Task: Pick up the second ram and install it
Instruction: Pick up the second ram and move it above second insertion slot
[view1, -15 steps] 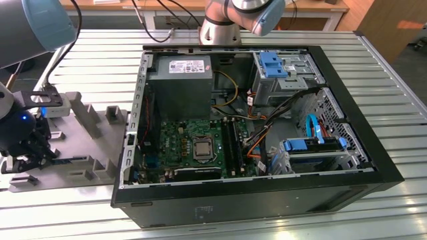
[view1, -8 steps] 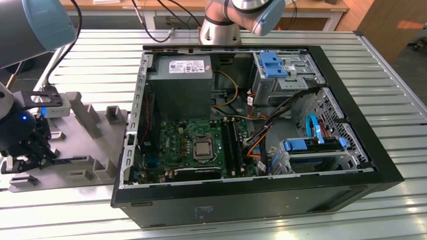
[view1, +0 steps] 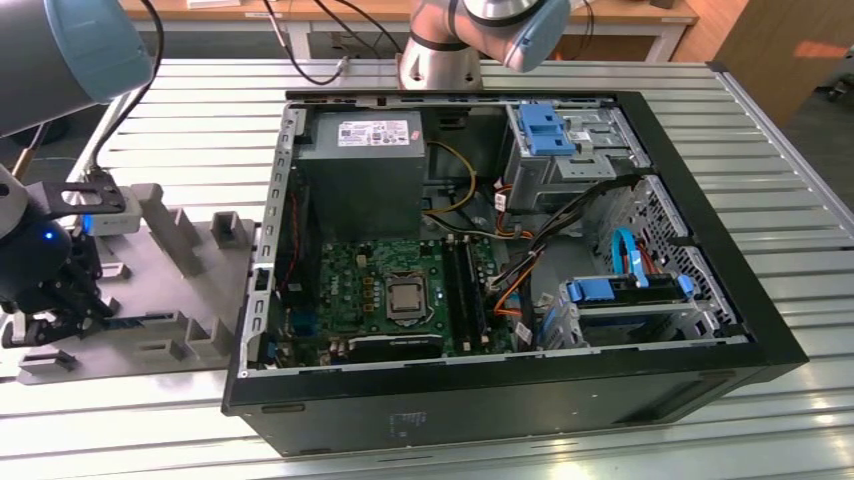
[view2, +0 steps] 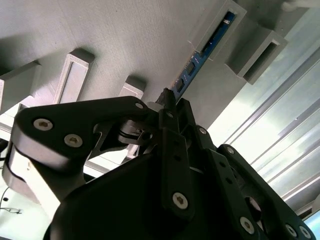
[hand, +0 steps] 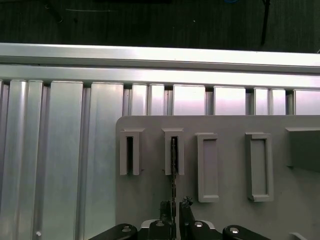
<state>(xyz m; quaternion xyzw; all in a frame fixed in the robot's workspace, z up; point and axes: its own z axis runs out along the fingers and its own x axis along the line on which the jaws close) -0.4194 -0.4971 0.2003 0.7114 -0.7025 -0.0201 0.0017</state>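
Ribbed aluminium table (view1: 747, 200) carries everything here: an open computer case (view1: 721, 330) and, toward the exterior view's left, a grey tray (view1: 187, 300) of upright blocks. The gripper (view1: 54, 290) hangs over that tray, well apart from the case.

In both wrist views the second ram (view2: 206, 47) (hand: 173, 160) stands on edge in a narrow holder of the tray. Its near end runs between the tips of the gripper (view2: 167, 100) (hand: 175, 205). The jaws look slightly open around that end of the stick, though with no gap I can make out in the second wrist view.

The step in hand, as I judge it, is the pick out of the holder. Doing it well means a square, centred pinch on the board's flat faces, and a pull straight along the holder's walls so the stick stays upright and does not scrape or jam. Any tilt could lever the thin board against the plastic.

Counted in the first wrist view:
- One stick.
- Two narrow holders, one holding the stick and its neighbour (hand: 130, 155) empty.
- Two wider empty holders (hand: 207, 167).
- Part of a fifth block (hand: 302, 147) at the picture's edge.

The exterior view shows one case, one green motherboard (view1: 354, 275) inside it, and one tray.
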